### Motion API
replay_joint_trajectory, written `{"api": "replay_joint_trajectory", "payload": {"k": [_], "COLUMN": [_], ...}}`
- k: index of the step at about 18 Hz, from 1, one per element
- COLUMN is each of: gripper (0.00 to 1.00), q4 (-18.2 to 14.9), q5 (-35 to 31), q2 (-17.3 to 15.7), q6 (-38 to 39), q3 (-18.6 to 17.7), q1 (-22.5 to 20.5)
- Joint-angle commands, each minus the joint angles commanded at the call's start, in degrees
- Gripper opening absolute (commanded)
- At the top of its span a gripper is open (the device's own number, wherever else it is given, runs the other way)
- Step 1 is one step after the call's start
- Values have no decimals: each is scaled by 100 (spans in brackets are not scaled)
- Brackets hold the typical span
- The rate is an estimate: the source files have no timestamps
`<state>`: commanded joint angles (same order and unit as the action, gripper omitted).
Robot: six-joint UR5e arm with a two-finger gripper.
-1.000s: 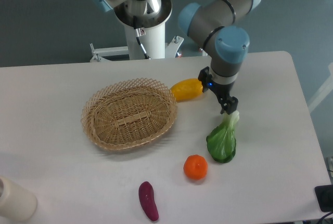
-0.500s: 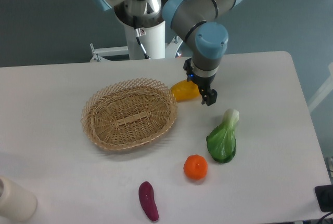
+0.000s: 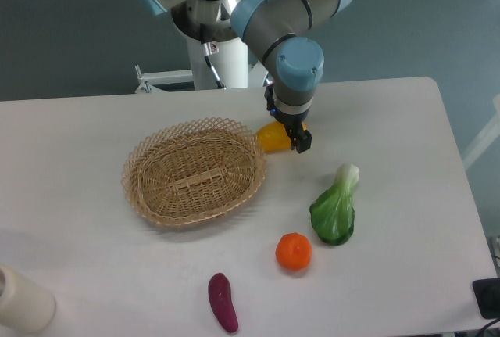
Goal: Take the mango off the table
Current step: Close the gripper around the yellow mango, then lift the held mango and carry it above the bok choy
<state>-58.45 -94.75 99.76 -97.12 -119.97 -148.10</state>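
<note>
The mango (image 3: 273,138) is a glossy yellow-orange oblong fruit lying on the white table (image 3: 406,118), just right of the wicker basket's rim. My gripper (image 3: 295,137) hangs straight down over the mango's right end and hides that end. One dark finger (image 3: 301,141) shows at the right of the fruit; the other is hidden behind the wrist. The jaws look open and hold nothing. The mango still rests on the table.
A wicker basket (image 3: 194,171) stands left of the mango, touching or nearly touching it. A green bok choy (image 3: 335,208), a round orange (image 3: 294,251) and a purple eggplant (image 3: 223,302) lie nearer the front. A white cylinder (image 3: 19,302) stands at the front left corner.
The gripper has moved left and back, from above the bok choy's white stem to over the mango's right end. None of the objects on the table has moved.
</note>
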Motion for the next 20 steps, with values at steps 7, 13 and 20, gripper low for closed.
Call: {"api": "replay_joint_trajectory", "payload": {"k": [7,13,20], "gripper": [100,100,58], "q4": [869,1046,1046], "q5": [-9,-26,-246], "q2": [53,79,62], "q6": [35,35,18], "q3": [-439,-563,-502], "q1": [9,18,18]}}
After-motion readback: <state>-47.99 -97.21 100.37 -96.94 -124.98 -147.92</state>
